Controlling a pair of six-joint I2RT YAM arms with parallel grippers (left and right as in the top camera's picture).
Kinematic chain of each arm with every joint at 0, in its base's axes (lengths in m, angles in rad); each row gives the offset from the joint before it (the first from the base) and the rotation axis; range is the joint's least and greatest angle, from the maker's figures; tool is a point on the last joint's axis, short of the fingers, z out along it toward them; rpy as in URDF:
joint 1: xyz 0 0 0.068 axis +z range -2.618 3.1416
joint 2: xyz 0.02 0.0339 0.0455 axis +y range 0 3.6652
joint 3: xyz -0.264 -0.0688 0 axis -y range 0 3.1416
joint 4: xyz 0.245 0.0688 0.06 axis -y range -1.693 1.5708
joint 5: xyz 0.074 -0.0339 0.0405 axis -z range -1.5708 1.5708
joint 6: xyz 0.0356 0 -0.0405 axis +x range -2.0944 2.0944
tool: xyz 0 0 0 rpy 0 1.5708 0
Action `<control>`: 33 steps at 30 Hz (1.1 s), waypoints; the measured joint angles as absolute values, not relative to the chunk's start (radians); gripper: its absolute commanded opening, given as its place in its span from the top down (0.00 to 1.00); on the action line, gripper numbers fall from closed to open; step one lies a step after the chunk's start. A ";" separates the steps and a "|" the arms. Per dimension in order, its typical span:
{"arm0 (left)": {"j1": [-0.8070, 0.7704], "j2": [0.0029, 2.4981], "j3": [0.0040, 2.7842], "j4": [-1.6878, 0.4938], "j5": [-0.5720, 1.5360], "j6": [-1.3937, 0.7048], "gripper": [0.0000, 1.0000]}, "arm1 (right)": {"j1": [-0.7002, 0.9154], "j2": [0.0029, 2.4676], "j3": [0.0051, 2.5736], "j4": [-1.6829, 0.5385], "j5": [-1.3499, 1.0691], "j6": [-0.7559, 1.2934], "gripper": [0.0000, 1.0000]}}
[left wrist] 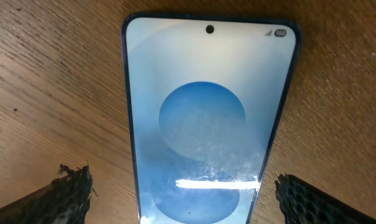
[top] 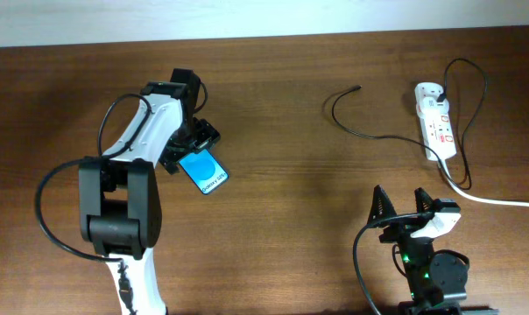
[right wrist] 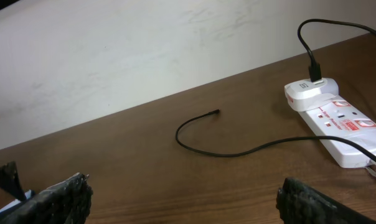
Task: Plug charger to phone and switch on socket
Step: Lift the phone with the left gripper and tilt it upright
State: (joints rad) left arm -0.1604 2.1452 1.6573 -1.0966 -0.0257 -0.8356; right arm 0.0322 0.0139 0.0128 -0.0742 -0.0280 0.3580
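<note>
Overhead: one phone (top: 205,172), one socket (top: 436,122), one charger (top: 370,134), two arms. The phone lies flat on the brown wood-grain worktop (top: 282,236), left of centre. Its upper end is hidden beneath the left hand (top: 187,144). The right hand (top: 409,212) is spread wide, holding nothing, near the front edge. A thick white cord (top: 501,199) runs off frame to the right.

Left wrist: glossy blue screen with a darker oval. The phone's lower end is cut off. Two black meshed fingertips (left wrist: 70,193) stand apart on either side, clear of its edges.

Right wrist: the thin black cable loops across the wood, its free tip (right wrist: 214,112) lying bare. The white strip with red marks lies at the far right, partly cut off.
</note>
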 measured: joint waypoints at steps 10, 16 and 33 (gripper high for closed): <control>-0.160 2.152 1.595 -1.039 -0.007 -0.861 0.01 | 0.032 0.014 0.013 -0.074 -0.028 0.359 0.01; -0.159 2.157 1.595 -1.051 0.057 -0.865 0.01 | 0.032 0.014 0.013 -0.074 -0.028 0.358 0.01; -0.159 2.173 1.698 -1.130 0.052 -0.999 0.01 | 0.032 0.014 0.013 -0.074 -0.028 0.359 0.01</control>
State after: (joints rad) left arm -0.1585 2.1735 1.6981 -1.1301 0.0521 -0.9985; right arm 0.0322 0.0139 0.0128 -0.0742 -0.0284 0.3588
